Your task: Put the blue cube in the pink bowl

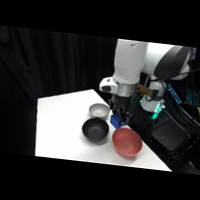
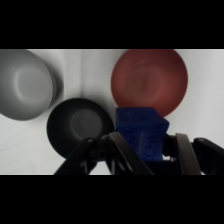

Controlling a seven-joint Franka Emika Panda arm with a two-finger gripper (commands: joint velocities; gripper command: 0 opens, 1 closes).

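Side view and wrist view of 1 moment. The gripper (image 2: 142, 150) is closed on the blue cube (image 2: 141, 132), which sits between the 2 fingers (image 2: 122, 152) and fills the gap between them; in the wrist view the cube's top face and 1 side face show, and it hides part of the table (image 2: 90, 70) below. In the side view the gripper (image 1: 119, 116) hangs well above the table (image 1: 60, 118) with the blue cube (image 1: 115, 122) at its tip, in the space among 3 bowls. The cube is clear of the table.

The governing relation: in the wrist view the pink bowl (image 2: 149, 81) lies at 12 o'clock from the held cube, its near rim just past the cube's upper edge. The black bowl (image 2: 79, 125) lies at 9 o'clock and the grey bowl (image 2: 24, 84) at 10 o'clock, farther off. In the side view the pink bowl (image 1: 126, 142) lies at about 5 o'clock from the gripper, the black bowl (image 1: 95, 130) at 7 o'clock, the grey bowl (image 1: 99, 110) at 9 o'clock.

Judged from this, the cube is grasped but not yet over the pink bowl; the coming move is probably a short carry toward 12 o'clock in the wrist view, with enough height to pass the rim.
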